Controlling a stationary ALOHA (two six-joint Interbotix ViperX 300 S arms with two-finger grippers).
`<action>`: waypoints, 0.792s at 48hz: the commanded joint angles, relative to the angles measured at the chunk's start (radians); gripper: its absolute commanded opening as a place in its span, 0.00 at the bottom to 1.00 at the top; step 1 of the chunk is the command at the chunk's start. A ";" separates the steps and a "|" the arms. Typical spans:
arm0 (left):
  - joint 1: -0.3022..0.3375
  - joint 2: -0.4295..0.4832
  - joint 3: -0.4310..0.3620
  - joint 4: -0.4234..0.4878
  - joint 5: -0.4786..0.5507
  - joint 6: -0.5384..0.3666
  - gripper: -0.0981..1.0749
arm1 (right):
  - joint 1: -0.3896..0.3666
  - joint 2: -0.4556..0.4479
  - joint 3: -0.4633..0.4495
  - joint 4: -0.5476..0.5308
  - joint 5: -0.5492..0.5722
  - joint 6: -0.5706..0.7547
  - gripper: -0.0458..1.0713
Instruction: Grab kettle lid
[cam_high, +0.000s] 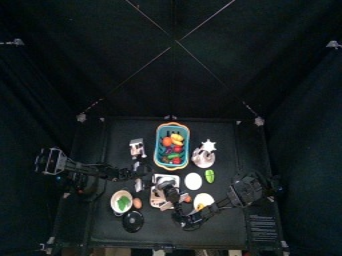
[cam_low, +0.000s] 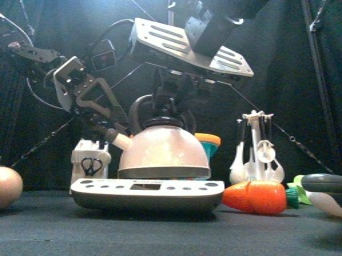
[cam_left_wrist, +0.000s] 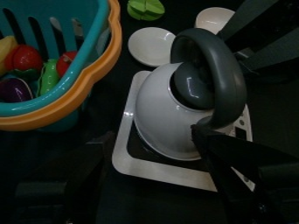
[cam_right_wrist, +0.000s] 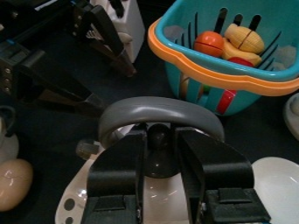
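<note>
The white kettle (cam_low: 163, 148) stands on a white scale-like base (cam_low: 147, 193) in the middle of the table, its grey handle (cam_right_wrist: 152, 112) arching over the top. My right gripper (cam_right_wrist: 162, 147) comes down under that handle, one jaw on each side of the dark knob of the kettle lid (cam_right_wrist: 160, 133), and is shut on it. In the front view the right gripper (cam_low: 163, 106) hangs straight above the lid (cam_low: 160, 125). My left arm (cam_high: 83, 170) rests to the left of the kettle and touches nothing.
A teal and orange basket (cam_right_wrist: 222, 74) of toy fruit stands behind the kettle. Two white dishes (cam_left_wrist: 152, 44) lie beside it. In the front view a utensil rack (cam_low: 254, 150), a carrot (cam_low: 257, 197), an egg (cam_low: 7, 186) and a small white pot (cam_low: 88, 162) surround the base.
</note>
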 joint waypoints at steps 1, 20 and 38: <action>-0.002 -0.011 -0.009 0.000 -0.005 0.000 0.95 | 0.002 -0.063 -0.005 0.002 0.006 0.000 0.51; 0.005 -0.043 0.011 0.000 -0.005 0.000 0.95 | 0.012 -0.080 0.005 0.012 0.005 0.000 0.51; 0.006 -0.044 0.014 -0.003 -0.005 0.000 0.95 | 0.012 -0.083 0.011 0.035 -0.017 0.000 0.51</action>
